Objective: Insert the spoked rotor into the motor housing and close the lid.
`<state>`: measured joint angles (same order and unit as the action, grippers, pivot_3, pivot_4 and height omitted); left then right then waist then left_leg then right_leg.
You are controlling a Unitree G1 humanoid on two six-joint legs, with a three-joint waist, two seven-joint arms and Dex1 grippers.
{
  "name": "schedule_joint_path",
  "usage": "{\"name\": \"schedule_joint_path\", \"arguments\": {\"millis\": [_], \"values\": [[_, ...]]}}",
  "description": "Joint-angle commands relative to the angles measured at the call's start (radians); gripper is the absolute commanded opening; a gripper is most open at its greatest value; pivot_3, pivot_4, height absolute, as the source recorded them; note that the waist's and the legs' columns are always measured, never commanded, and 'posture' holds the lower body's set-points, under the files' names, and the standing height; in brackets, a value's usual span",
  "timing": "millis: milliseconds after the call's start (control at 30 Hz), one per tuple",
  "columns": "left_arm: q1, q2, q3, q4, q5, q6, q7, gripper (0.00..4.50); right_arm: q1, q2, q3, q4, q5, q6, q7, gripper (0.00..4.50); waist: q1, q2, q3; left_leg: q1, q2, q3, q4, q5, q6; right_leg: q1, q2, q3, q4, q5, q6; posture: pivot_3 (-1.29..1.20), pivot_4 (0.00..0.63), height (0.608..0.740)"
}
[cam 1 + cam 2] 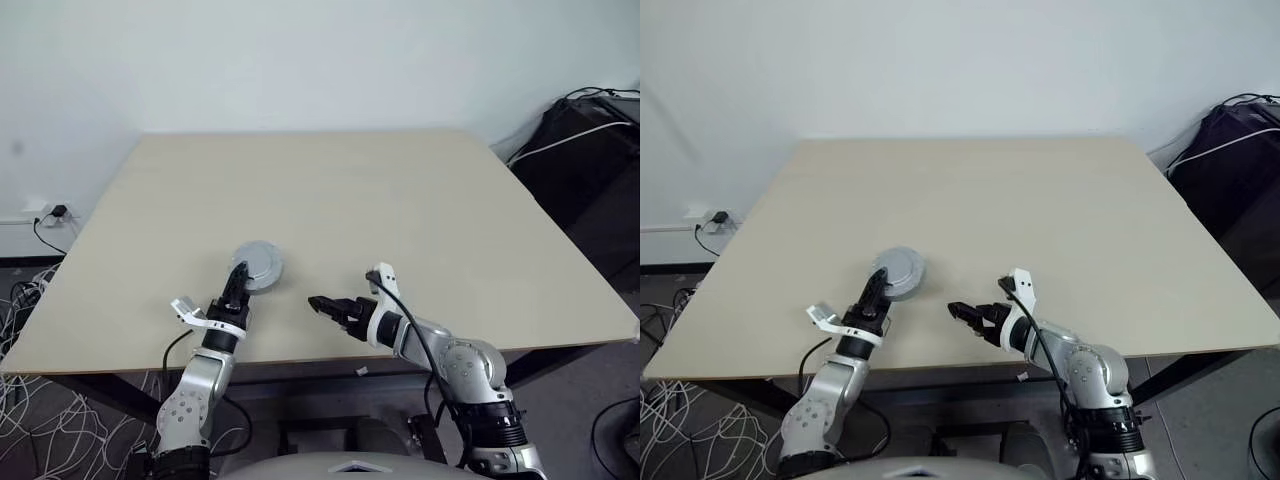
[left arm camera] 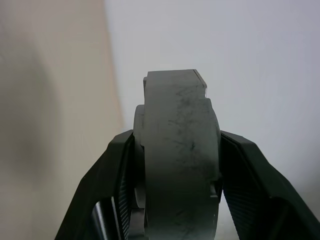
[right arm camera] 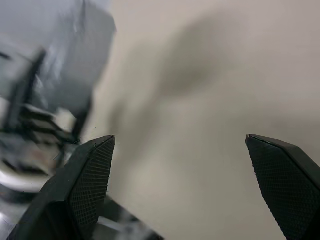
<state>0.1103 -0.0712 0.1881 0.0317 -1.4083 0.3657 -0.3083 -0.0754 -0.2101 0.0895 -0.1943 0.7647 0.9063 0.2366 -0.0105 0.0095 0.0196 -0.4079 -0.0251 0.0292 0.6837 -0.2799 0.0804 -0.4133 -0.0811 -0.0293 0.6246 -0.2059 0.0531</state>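
The left gripper (image 1: 238,279) reaches forward over the near part of the table (image 1: 400,210), and its two black fingers (image 2: 107,185) are clamped on a round grey metal piece (image 1: 257,267). From the head views this piece shows a smooth dull-grey face with a raised centre, which fits the lid, and it sits at the gripper's tip, tilted up toward the camera. In the left wrist view the same piece (image 2: 177,155) is seen edge-on, a thick grey disc with a stepped rim, pinched between the fingers on its two flat sides (whether the housing and rotor are joined to it behind that face cannot be told from here).

The right gripper (image 1: 318,306) lies low over the table's near edge, pointing toward the robot's left. Its fingers (image 3: 87,185) stand wide apart in the right wrist view with nothing between them but bare tabletop. It is near the left gripper but apart from it, and it touches nothing.

Loose cables (image 1: 40,400) lie on the floor to the robot's left, and a dark bag (image 1: 590,150) sits beyond the table's right side
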Motion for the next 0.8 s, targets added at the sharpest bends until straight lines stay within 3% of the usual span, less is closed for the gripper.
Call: {"name": "schedule_joint_path", "arguments": {"millis": [33, 167, 533, 800], "values": [[-0.079, -0.117, 0.038, -0.029, 0.026, -0.079, 0.019, 2.11, 0.021, -0.057, 0.110, -0.061, -0.224, -0.251, 0.070, 4.50, 0.001, -0.001, 0.001, 0.000, 0.000, 0.000, 0.000, 0.000, 0.000, 0.000, 0.000, 0.000, 0.000, 0.000, 0.000, 0.00, 0.000, 0.740], [-0.151, -0.099, 0.074, -0.007, 0.060, -0.143, 0.062, 2.11, 0.062, -0.101, 0.184, -0.047, -0.396, -0.490, 0.141, 4.50, 0.003, -0.005, 0.003, 0.000, 0.000, 0.000, 0.001, 0.000, 0.000, 0.001, 0.000, 0.000, 0.000, 0.001, 0.001, 0.00, 0.000, 0.740], [-0.344, -0.049, 0.204, 0.179, 0.140, -0.221, 0.116, 2.11, 0.121, -0.037, 0.163, 0.092, -0.603, -0.934, 0.153, 4.50, 0.007, -0.015, 0.007, 0.001, -0.001, 0.000, 0.001, 0.003, -0.005, 0.003, 0.002, 0.000, 0.000, 0.002, 0.003, 0.00, 0.000, 0.740], [-0.503, -0.037, 0.279, 0.382, 0.236, -0.271, 0.156, 2.11, 0.148, -0.002, 0.138, 0.173, -0.661, -1.035, 0.121, 4.50, 0.014, -0.019, 0.008, 0.002, -0.001, 0.000, 0.002, 0.004, -0.006, 0.004, 0.002, 0.001, 0.000, 0.002, 0.004, 0.00, 0.000, 0.740]]}}
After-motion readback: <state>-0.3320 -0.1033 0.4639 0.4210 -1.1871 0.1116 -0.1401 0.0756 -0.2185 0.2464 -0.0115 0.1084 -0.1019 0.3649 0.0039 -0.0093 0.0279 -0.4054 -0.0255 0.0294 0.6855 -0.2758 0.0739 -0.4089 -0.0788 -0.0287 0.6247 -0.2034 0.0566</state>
